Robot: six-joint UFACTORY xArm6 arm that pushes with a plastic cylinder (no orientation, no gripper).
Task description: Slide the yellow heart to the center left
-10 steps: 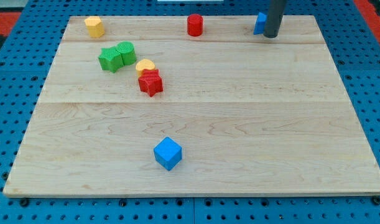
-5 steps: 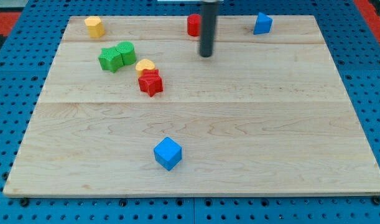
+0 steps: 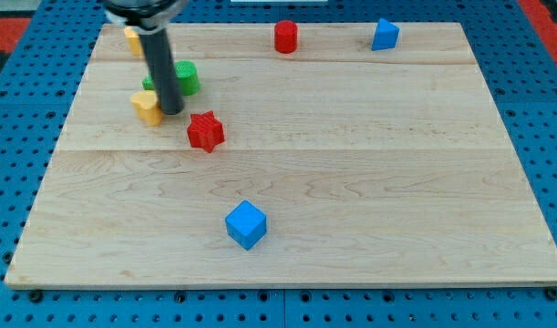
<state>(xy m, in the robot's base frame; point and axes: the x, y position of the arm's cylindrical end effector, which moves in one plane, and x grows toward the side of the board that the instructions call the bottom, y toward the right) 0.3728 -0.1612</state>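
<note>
Leaning slightly, with its upper end cut off by the view's top edge, the dark rod comes down from the view's top left to the counter (image 3: 351, 182), and my tip (image 3: 171, 112) rests against the right side of the yellow heart (image 3: 148, 106). The arm carries no gripper, so nothing is grasped or released; the rod only touches the heart sideways. The heart lies just to the view's left of my tip, in the upper left part of the counter. A green block (image 3: 183, 77) sits just above my tip toward the view's top, partly hidden behind the rod; its shape cannot be made out for sure. A red star (image 3: 205, 131) lies near my tip, down and to the view's right, apart from the heart. A yellow block (image 3: 131, 37) sits well above my tip near the counter's top left corner, half covered by the rod. A red cylinder (image 3: 285, 36) stands well to the upper right of my tip at the top edge, and a blue block (image 3: 384, 35) stands farther right still. A blue cube (image 3: 246, 224) lies well below my tip, toward the view's bottom.
</note>
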